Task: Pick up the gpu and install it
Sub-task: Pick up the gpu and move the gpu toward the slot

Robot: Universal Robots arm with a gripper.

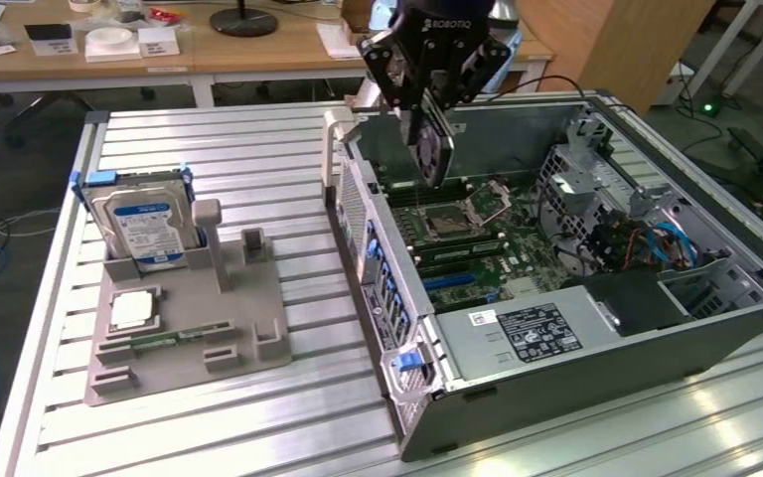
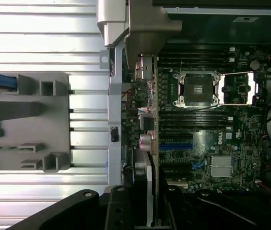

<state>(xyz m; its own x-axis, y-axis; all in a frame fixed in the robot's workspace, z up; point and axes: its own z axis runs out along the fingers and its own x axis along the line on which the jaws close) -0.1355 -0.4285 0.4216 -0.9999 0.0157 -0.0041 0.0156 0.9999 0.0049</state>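
Note:
The gpu (image 1: pixel 432 154) is a thin black card hanging upright, edge-on, from my gripper (image 1: pixel 428 111), which is shut on its top end. The card hovers over the rear part of the open computer case (image 1: pixel 580 373), high above the motherboard (image 1: pixel 488 253) and near the case's back wall. In the wrist view the gpu (image 2: pixel 147 184) runs as a slim strip between my gripper's (image 2: pixel 147 213) two dark fingers (image 2: pixel 118 211). It is turned crosswise to the motherboard's expansion slots (image 2: pixel 176 146).
The CPU socket (image 1: pixel 455 214) lies open on the board, with cables and drive cages at the exterior view's right. On the exterior view's left, a grey fixture (image 1: pixel 190 333) holds a silver hard drive (image 1: pixel 143 224), a processor (image 1: pixel 132 310) and a green memory stick (image 1: pixel 156 341).

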